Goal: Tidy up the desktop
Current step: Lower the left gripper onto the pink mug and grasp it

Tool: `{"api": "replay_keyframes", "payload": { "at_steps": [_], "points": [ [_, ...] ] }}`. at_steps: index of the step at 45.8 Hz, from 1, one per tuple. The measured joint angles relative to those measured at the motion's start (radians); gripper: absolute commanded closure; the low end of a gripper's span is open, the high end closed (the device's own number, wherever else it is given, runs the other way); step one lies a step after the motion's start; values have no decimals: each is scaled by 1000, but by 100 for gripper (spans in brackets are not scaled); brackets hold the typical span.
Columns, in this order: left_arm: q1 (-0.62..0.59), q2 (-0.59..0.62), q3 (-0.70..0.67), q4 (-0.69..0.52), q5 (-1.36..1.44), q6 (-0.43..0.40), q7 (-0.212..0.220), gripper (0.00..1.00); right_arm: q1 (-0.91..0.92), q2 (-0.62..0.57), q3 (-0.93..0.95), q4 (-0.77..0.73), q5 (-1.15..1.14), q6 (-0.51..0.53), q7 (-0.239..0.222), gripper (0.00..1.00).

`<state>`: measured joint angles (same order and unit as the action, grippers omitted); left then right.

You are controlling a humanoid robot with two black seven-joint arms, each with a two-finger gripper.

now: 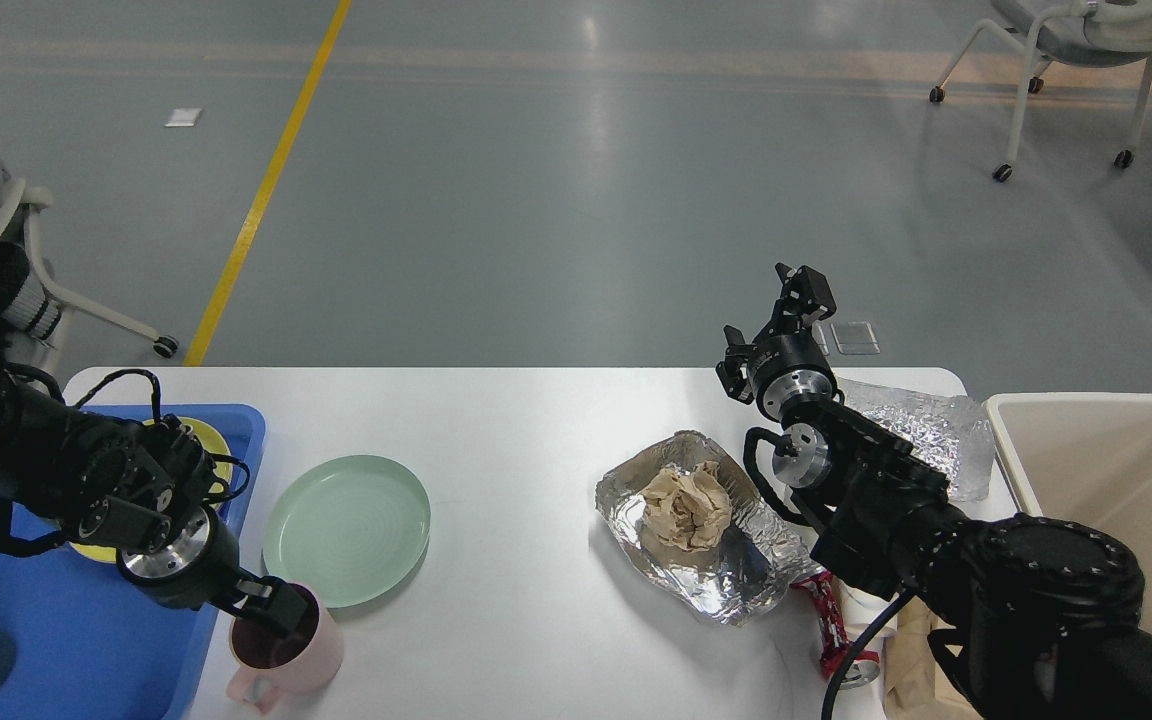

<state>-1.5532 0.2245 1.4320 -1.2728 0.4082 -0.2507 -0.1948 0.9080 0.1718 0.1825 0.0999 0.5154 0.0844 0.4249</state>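
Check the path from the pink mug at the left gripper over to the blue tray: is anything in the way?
Nothing visible blocks it. The pink mug stands on the desktop right beside the blue tray, with the left gripper at its rim. The green plate lies on the mug's other side, away from the tray.

Our two arms are matte black throughout, built from thick rounded housings. Each wrist carries a polished silver metal ring. Loose black cables loop along both forearms. Our left gripper and right gripper have short, blocky black fingers. The near right shoulder housing is dome-shaped with a faintly speckled finish.
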Motion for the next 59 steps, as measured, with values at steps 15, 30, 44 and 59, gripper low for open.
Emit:
{"api": "replay_keyframes", "payload": {
  "at_steps": [15,30,44,59],
  "points": [
    [47,-33,-41,1,-2,68,0,42,0,0,0,0,0,0,0,0],
    [52,-30,-32,0,-2,63,0,93,0,0,0,0,0,0,0,0],
    [46,-20,-22,-1,2,-1,0,100,0,0,0,0,0,0,0,0],
    [24,-1,-29,-21,7,-16,-1,100,0,0,0,0,0,0,0,0]
  ]
}}
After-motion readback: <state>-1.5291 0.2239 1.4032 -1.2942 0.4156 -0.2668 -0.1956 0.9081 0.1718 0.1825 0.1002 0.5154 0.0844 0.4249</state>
